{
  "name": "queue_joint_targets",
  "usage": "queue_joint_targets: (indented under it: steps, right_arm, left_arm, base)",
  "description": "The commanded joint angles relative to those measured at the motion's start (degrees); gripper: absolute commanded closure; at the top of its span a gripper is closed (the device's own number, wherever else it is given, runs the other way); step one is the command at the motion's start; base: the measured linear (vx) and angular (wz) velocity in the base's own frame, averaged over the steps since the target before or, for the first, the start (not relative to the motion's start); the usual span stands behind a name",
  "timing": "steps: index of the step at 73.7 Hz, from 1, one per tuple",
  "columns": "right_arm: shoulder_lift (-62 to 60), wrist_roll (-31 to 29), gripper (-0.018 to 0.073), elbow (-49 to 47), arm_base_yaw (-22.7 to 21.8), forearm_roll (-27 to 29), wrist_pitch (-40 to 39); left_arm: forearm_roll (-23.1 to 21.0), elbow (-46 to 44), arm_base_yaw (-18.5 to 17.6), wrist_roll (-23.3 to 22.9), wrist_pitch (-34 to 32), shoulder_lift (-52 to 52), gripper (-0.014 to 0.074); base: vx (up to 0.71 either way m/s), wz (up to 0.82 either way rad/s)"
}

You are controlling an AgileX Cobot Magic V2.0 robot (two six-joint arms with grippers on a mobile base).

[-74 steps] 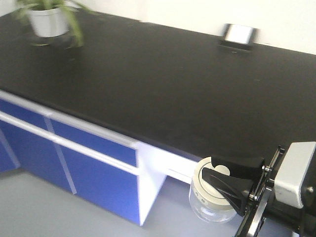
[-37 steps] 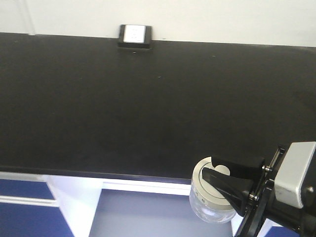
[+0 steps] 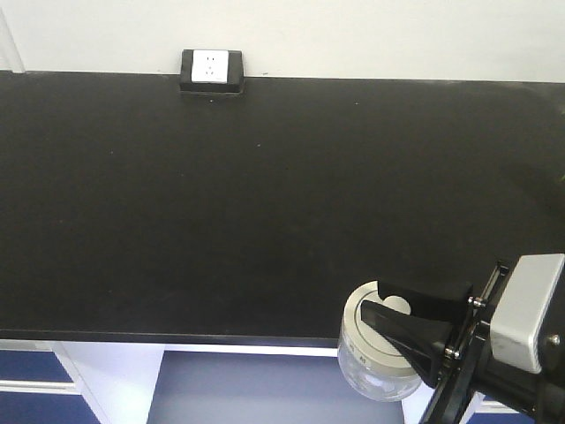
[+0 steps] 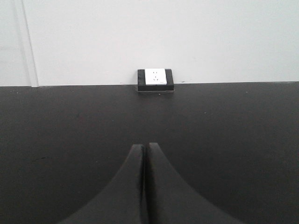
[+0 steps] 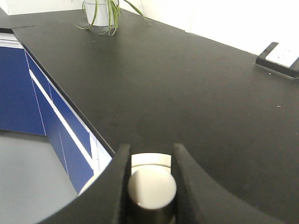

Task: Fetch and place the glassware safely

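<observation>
While your right gripper (image 3: 385, 303) clamps the tilted glass jar (image 3: 375, 367) by its knob, the counter (image 3: 265, 194) lies just ahead; your left gripper (image 4: 145, 150) is pinched together, empty.

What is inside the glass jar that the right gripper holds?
Through the clear wall of the jar nothing shows inside; it looks empty. The cream lid and the right gripper hide its upper part.

I found nothing I could read. The glass jar (image 3: 366, 375) in my right claw (image 3: 378, 300) bore a few faint marks on its wall, too small and blurred to make out. The white socket (image 3: 210, 66) at the back of the counter (image 3: 265, 221) showed only pin slots.
</observation>
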Motion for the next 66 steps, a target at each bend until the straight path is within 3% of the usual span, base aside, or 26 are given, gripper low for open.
queue_joint_targets:
  steps: [1,66]
  right_arm:
    - [-0.4,-0.6,0.0560,-1.9,-0.1,2.5,-3.1]
    - [-0.4,-0.6,0.0560,-1.9,-0.1,2.5,-3.1]
  left_arm:
    - [-0.4,-1.6,-0.2,-0.1,-4.0,0.9,0.0603]
    - [-0.4,-1.6,-0.2,-0.1,-4.0,0.9,0.0603]
  base:
    - [0.08,0.04]
    - [0.12,-0.02]
